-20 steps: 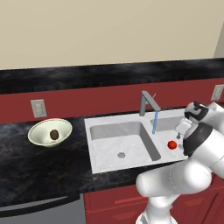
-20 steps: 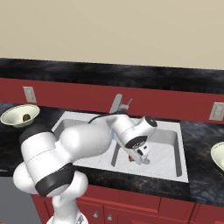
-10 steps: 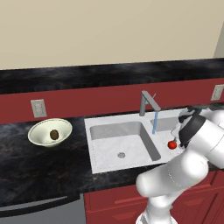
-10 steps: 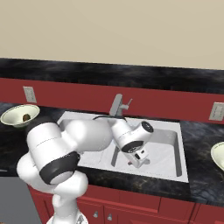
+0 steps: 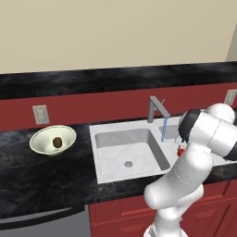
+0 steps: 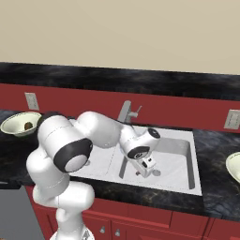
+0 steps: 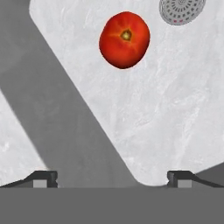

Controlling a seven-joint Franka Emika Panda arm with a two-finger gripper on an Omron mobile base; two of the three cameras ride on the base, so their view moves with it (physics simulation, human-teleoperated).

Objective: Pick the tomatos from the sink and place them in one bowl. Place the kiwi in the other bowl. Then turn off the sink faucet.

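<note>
I have the arm bent low over the right basin of the sink [image 6: 187,180], about as low as it stood a second ago. In the hand view the gripper [image 7: 112,179] has its two fingertips spread wide apart with nothing between them, as they were before.

One tomato [image 7: 124,40] lies on the white basin floor ahead of the fingers, close beside the round grey drain [image 7: 182,9] but not touching it. From the left base view I catch a sliver of red [image 5: 180,151] just past the arm, at the right basin. I cannot find a second tomato.

The faucet [image 5: 156,109] stands at the back edge of the sink, and a thin blue stream [image 5: 163,130] falls from its spout, same as earlier.

On the counter's left end the pale bowl [image 5: 41,137] holds the kiwi [image 5: 57,142], unchanged. A second bowl's rim [image 6: 233,166] shows at the counter's right end.
</note>
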